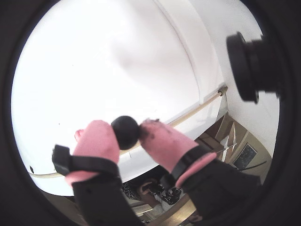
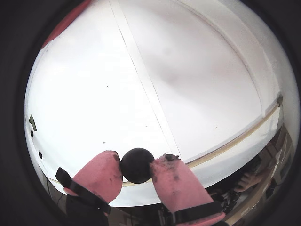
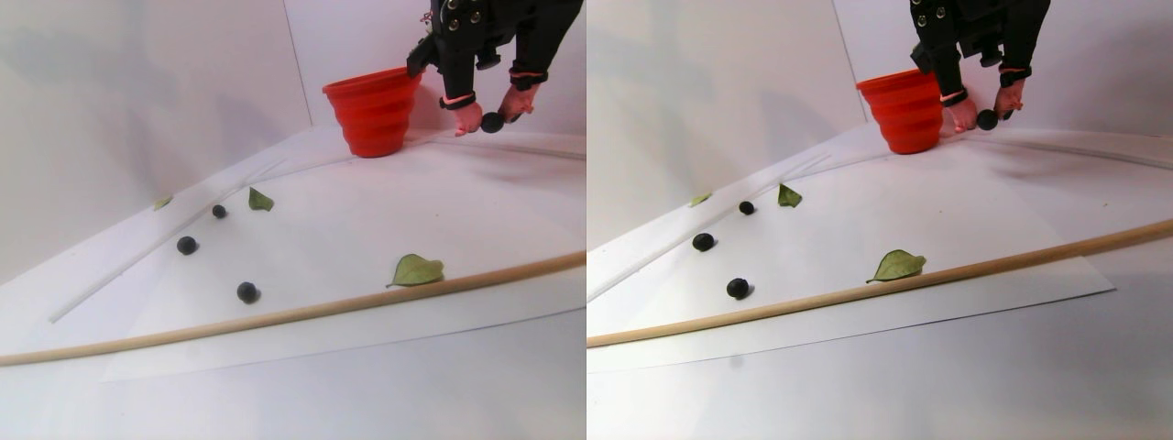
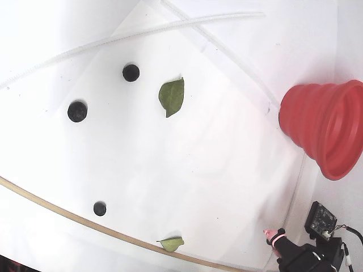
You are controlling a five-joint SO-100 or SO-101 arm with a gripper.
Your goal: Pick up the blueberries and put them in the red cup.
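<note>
Wrist views: berry (image 1: 125,132) pinched between closed jaws, raised beside cup (image 3: 374,115). Likely light, round, slippery; best gripped across middle.

In the fixed view the red cup (image 4: 323,127) runs off the right edge, so part of its rim is cut away. The claw sits at the bottom corner there, and only one pink fingertip (image 4: 273,237) shows. The inside of the cup cannot be seen in the stereo pair view.
</note>
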